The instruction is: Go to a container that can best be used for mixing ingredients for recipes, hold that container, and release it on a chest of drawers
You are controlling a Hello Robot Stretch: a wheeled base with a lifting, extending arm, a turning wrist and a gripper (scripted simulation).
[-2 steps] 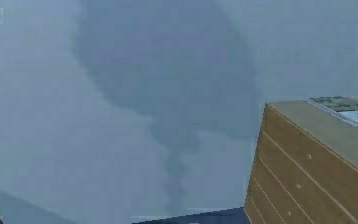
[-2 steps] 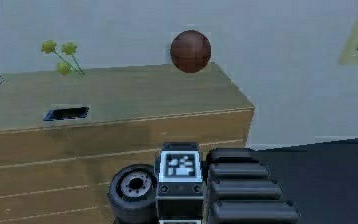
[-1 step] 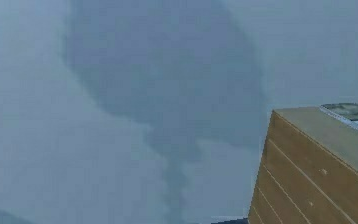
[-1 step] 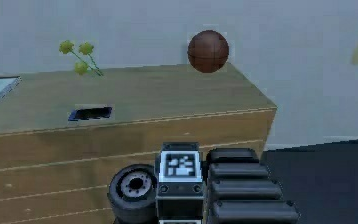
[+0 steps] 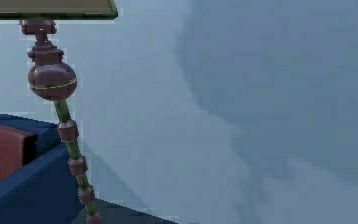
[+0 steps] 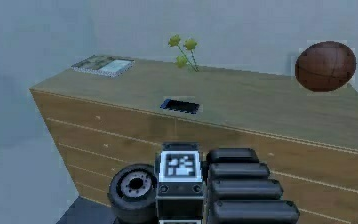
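A wide wooden chest of drawers (image 6: 217, 135) stands across the arm side view, its top bearing several things. A small dark flat rectangular thing with a pale rim (image 6: 179, 104) lies near the middle of the top. At the bottom edge the arm's dark ribbed segments (image 6: 245, 190) show, with a white marked square (image 6: 180, 166) and the gripper's round dark body (image 6: 135, 192) to its left, in front of the drawers. I cannot make out the fingers, so I cannot tell whether the gripper holds anything.
On the chest lie a flat book (image 6: 103, 66) at the left, a thin plant with yellow-green tips (image 6: 184, 50) at the back, and a brown ball (image 6: 326, 66) at the right. The forward view has a turned red-and-green lamp stand (image 5: 59, 95), a blue seat with a red cushion (image 5: 17, 160) and a grey wall.
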